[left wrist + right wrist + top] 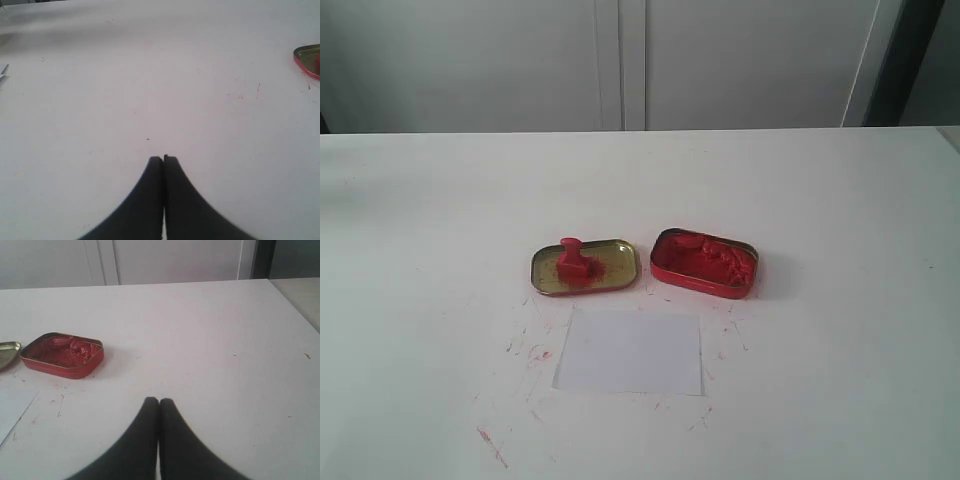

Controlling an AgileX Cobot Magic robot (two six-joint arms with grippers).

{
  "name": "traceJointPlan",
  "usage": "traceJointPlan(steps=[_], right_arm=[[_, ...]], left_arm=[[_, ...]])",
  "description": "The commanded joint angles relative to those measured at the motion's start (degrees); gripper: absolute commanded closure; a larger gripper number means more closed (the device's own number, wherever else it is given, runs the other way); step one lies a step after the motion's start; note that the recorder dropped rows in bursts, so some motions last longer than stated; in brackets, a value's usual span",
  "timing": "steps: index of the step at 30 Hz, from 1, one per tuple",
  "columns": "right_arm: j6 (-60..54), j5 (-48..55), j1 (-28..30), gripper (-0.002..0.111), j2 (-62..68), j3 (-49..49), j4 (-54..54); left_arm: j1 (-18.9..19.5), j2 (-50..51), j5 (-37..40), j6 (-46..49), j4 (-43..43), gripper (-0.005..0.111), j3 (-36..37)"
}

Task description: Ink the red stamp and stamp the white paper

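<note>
**Both jaws pressing shut over bare table, stamp standing in the lid**

The left gripper (pixel 163 159) is hovering with its two dark, smooth, tapering fingers pressing together tip to tip, pinching nothing. The right gripper (pixel 159 401) is showing the same: jaws squeezed flat against each other, nothing between them.

The red stamp (pixel 572 262), a small plastic block with a narrower flared knob, is standing upright inside the gold metal lid (pixel 615 262), a shallow rounded rectangle smeared with red around the stamp's base. Only the lid's rim is reaching into the left wrist view, well ahead of the left jaws and off to one side. The red ink tin (pixel 700 280), also round-cornered and filled with lumpy, glossy red paste, is sitting just beside the lid without touching it, well ahead of the right jaws and to the side.

The white paper (pixel 630 352), flat and matte, is lying near both tins; one corner is showing nearer the right jaws than the tin is. The white table (pixel 820 200) is carrying thin red scratches around the paper. Directly ahead of both pairs of tips plain tabletop is stretching wide, and its far edge is running well beyond the tins.
</note>
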State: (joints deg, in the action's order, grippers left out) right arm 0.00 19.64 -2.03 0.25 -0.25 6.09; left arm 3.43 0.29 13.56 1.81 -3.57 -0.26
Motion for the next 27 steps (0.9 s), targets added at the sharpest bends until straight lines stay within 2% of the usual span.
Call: traceJointPlan(steps=[1,23,27], right_arm=[[0.0,-0.5,-0.2,0.108,-0.25,0.25,-0.14],[0.0,-0.5,-0.2,0.108,-0.25,0.25,-0.14],[0.0,-0.5,-0.2,0.108,-0.25,0.25,-0.14]], left_arm=[[-0.41,-0.29,-0.28,-0.32,-0.43,0.107,0.26],[-0.41,-0.29,-0.28,-0.32,-0.43,0.107,0.26],[-0.42,-0.29,-3.67,-0.32,-0.43,0.107,0.26]])
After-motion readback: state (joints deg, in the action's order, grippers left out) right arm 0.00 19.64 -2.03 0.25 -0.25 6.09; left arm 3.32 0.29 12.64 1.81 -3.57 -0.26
